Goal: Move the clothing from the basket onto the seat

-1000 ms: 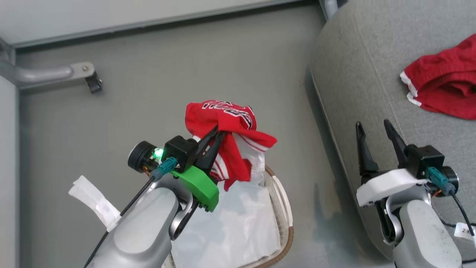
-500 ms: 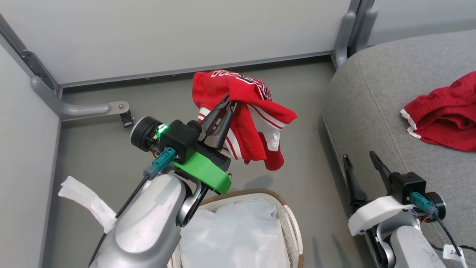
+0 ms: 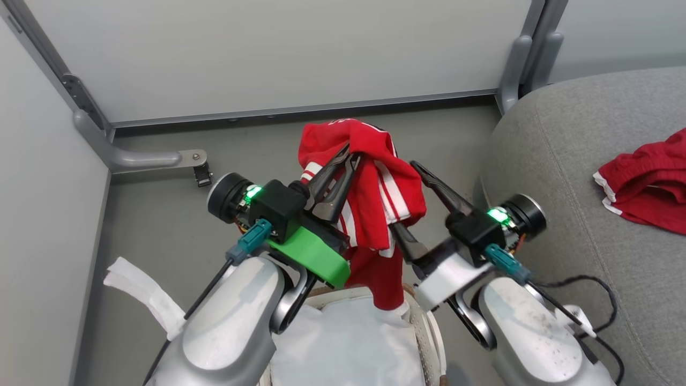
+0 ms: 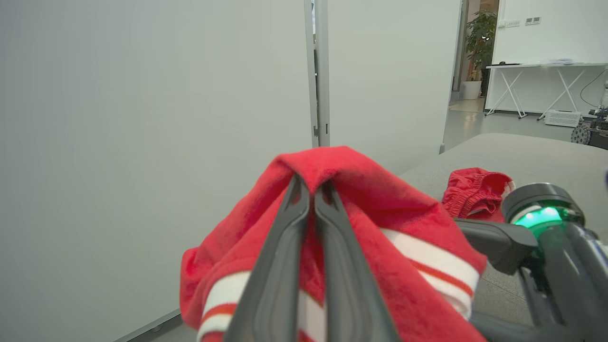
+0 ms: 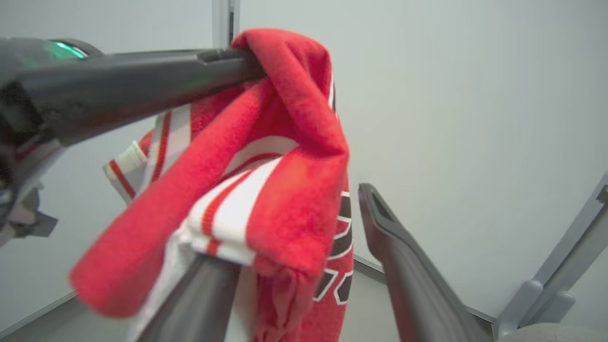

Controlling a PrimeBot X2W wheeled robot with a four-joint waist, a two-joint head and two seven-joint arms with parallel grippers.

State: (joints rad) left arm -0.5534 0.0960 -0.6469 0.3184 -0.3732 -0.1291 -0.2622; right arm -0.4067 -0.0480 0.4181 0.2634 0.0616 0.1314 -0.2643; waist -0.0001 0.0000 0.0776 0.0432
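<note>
Since left pincer [image 3: 351, 151] is clamped shut on bunched fold of red white-striped sports jersey with black lettering [image 3: 370, 193], cloth hangs mid-frame, tail dangling over oval white perforated plastic basket with brown rim [image 3: 429, 343] at bottom centre. Right pincer [image 3: 402, 194] spread wide, fingers straddling hanging stripe panel, nothing gripped. Guessing it's lining up second hold so cloth won't drag. Grey fabric sofa seat [image 3: 563, 177] on right side; other red white-trimmed garment [image 3: 648, 187] already lying there. White liner sheet [image 3: 343, 343] sits in basket.
</note>
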